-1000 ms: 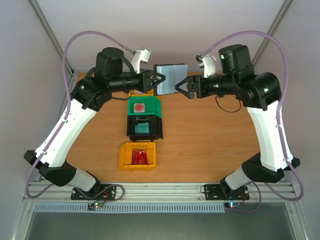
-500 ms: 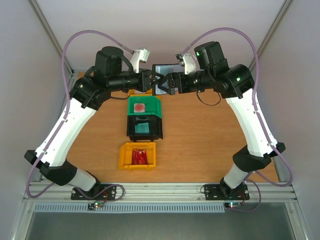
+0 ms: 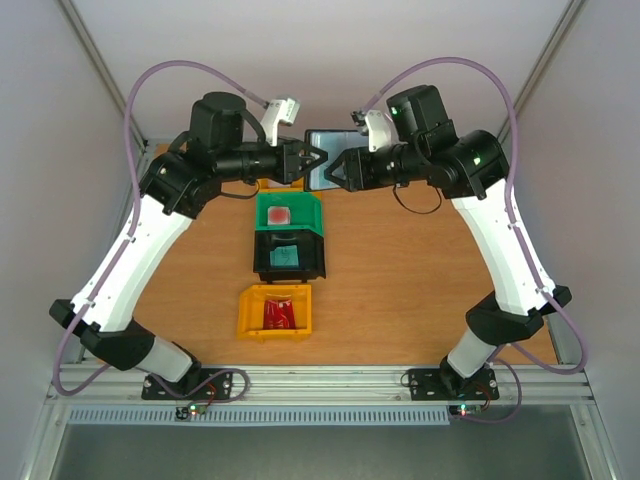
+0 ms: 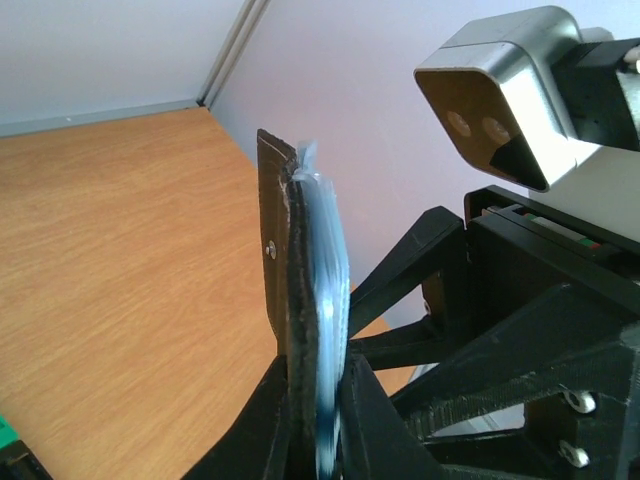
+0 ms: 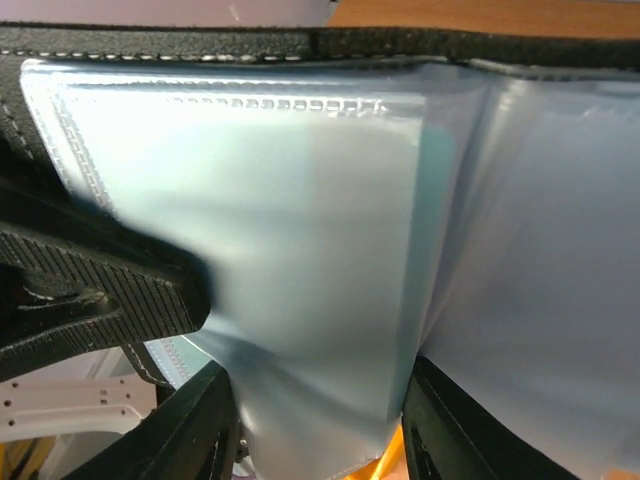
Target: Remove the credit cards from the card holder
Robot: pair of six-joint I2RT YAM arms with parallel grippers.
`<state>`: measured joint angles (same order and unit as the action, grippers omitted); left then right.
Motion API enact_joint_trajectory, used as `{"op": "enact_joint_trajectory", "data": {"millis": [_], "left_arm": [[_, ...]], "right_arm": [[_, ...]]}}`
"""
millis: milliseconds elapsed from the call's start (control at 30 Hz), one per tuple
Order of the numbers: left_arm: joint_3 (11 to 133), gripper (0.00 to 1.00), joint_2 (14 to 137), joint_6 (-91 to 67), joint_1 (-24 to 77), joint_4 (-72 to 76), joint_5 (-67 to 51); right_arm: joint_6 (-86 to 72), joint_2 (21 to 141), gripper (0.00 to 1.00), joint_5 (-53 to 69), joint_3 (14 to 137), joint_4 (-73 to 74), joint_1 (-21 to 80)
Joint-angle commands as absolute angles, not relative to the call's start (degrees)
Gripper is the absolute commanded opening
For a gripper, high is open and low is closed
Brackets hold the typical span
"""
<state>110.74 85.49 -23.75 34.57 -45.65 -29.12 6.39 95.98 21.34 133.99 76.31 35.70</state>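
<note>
The card holder (image 3: 328, 143) is held up above the back of the table, black cover outside, shiny grey-blue pockets inside. My left gripper (image 3: 316, 163) is shut on its edge; in the left wrist view the card holder (image 4: 308, 260) stands edge-on, pinched in the left gripper (image 4: 326, 385). My right gripper (image 3: 338, 170) meets it from the right. In the right wrist view the pockets (image 5: 300, 200) fill the frame, and the right gripper (image 5: 315, 410) stands open with one pocket leaf's lower end between its fingers. A faint teal edge (image 5: 437, 150) shows inside a pocket. Credit cards lie in the bins below.
Four bins stand in a row down the middle of the table: yellow at the back, green (image 3: 305, 206) with a red card (image 3: 279, 214), black (image 3: 312, 262) with a teal card (image 3: 285, 256), yellow (image 3: 250, 312) with a red card (image 3: 280, 316). The right wrist camera housing (image 4: 510, 90) is close to the holder.
My right arm has swung left up to the card holder and its jaws now straddle a pocket leaf, narrower than half a second ago. The left gripper has kept its hold and place.
</note>
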Motion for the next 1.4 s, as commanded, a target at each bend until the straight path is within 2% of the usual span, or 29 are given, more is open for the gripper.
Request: {"op": "enact_joint_trajectory", "data": {"millis": [0, 100, 267, 400, 500, 633, 767, 933, 1000, 1200, 1300, 1367], "left_arm": [[110.67, 0.0, 84.38, -26.36, 35.42, -38.57, -38.24], [110.26, 0.04, 83.95, -28.65, 35.04, -37.11, -41.37], [108.87, 0.12, 83.75, -32.28, 34.97, -31.85, -47.74], [108.69, 0.16, 84.24, -34.3, 34.94, -29.57, -50.2], [108.04, 0.22, 83.73, -34.74, 34.97, -29.36, -51.45], [106.77, 0.4, 82.35, -34.85, 34.78, -29.89, -52.13], [107.16, 0.44, 81.75, -34.22, 33.49, -30.22, -52.01], [105.78, 0.36, 80.88, -33.7, 33.2, -31.01, -52.09], [105.24, 0.3, 80.52, -32.49, 33.22, -33.35, -49.57], [104.14, 0.22, 79.97, -27.78, 33.18, -36.52, -44.94], [103.99, 0.13, 80.08, -26.16, 33.22, -39.04, -42.56], [104.13, 0.01, 80.22, -23.33, 33.2, -40.8, -40.63]], "right_arm": [[7.98, 95.58, 0.41, 23.02, 134.95, 75.59, 35.6], [9.22, 94.1, 0.35, 27.34, 134.03, 75.15, 33.98], [8.73, 92.0, 0.13, 33.7, 130.87, 70.03, 32.05], [7.4, 92.39, 0.03, 34.73, 130.87, 67.0, 32.08], [7.51, 92.06, 0.01, 36.26, 130.72, 66.12, 31.53], [8.15, 91.2, 0.01, 40.3, 130.3, 66.97, 29.7], [7.0, 88.73, 0.01, 46.88, 126.21, 64.84, 26.02], [6.53, 88.64, 0.01, 50.77, 126.35, 64.22, 25.09], [6.59, 89.54, 0.01, 51.41, 127.92, 65.48, 25.13], [6.51, 90.03, 0.01, 53.59, 130.31, 65.81, 25.13], [5.9, 90.47, 0.01, 54.76, 131.06, 65.85, 25.14], [5.84, 90.81, 0.01, 55.0, 132.02, 65.83, 25.14]]}}
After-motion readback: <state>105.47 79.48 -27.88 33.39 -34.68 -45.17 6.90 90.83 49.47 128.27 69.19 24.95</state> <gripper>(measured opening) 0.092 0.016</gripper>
